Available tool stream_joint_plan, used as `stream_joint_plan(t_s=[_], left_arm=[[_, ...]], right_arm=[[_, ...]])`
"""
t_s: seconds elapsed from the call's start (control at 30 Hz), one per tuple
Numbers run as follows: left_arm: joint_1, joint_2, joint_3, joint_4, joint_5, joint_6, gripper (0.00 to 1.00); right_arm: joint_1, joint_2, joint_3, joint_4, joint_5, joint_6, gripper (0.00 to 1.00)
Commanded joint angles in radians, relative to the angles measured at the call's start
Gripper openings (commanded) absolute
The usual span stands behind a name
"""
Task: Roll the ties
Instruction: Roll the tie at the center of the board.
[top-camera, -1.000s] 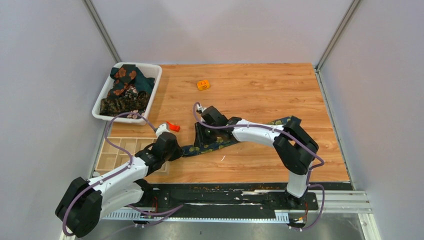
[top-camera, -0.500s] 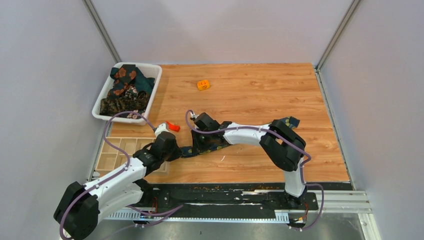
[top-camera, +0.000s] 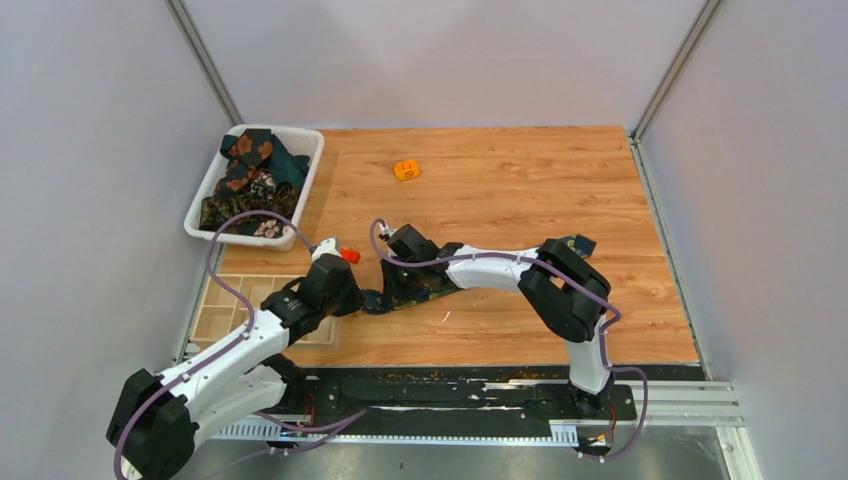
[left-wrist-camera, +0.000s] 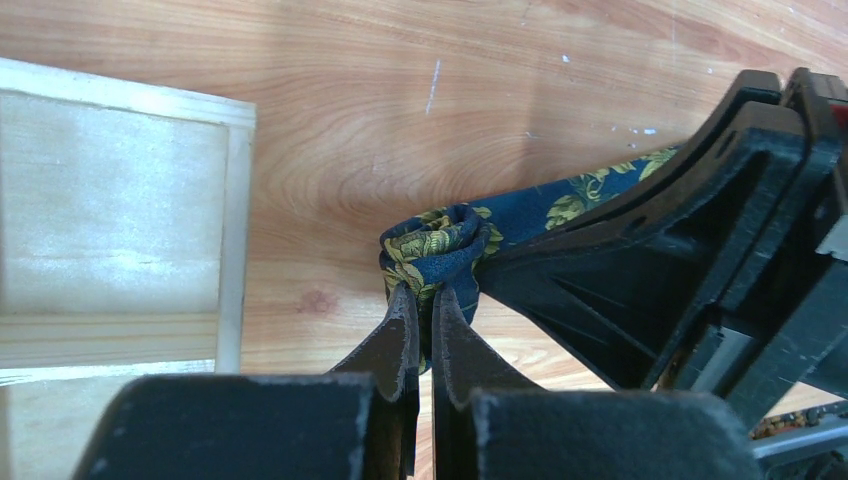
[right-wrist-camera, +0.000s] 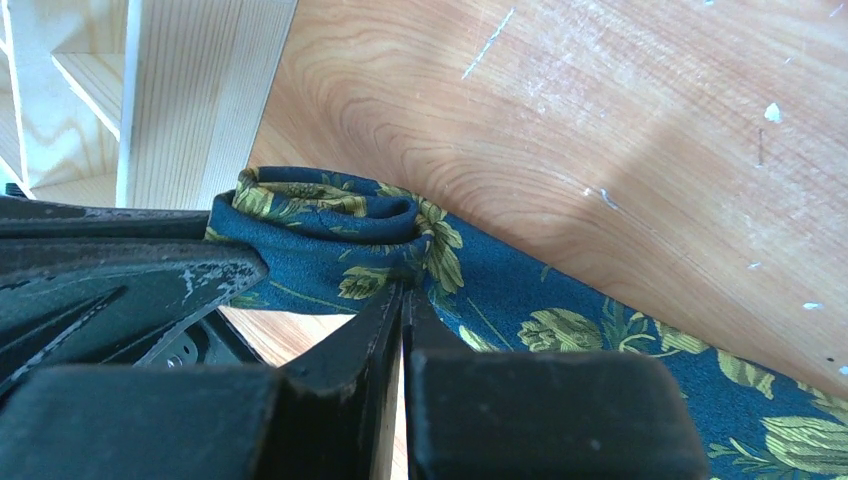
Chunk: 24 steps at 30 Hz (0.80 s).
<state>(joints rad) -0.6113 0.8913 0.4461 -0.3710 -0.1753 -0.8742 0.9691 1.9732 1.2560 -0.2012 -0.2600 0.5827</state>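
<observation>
Navy tie (right-wrist-camera: 600, 330) with yellow-green flowers lies on the wooden worktop (top-camera: 500, 180), one end wound into a small roll (left-wrist-camera: 440, 240) just beside the compartmented wooden tray (left-wrist-camera: 120, 230). Left hand (left-wrist-camera: 422, 302), fingers pressed together, pinches the roll from one side. Right hand (right-wrist-camera: 402, 295), likewise pressed together, pinches the tie fabric at the roll's opposite side. Further ties (top-camera: 250, 175) fill the white basket (top-camera: 308, 172) at far left.
</observation>
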Motion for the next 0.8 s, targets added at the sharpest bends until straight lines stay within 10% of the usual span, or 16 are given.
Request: stream_joint_plan(t_s=[0.0, 0.77], left_arm=[[0.004, -0.001, 0.063, -0.025, 0.034, 0.032, 0.00], [0.002, 0.109, 0.162, -0.011, 0.151, 0.073, 0.00]], right_arm=[[0.009, -0.003, 0.041, 0.015, 0.006, 0.013, 0.05], [0.019, 0.002, 0.023, 0.099, -0.067, 0.031, 0.05]])
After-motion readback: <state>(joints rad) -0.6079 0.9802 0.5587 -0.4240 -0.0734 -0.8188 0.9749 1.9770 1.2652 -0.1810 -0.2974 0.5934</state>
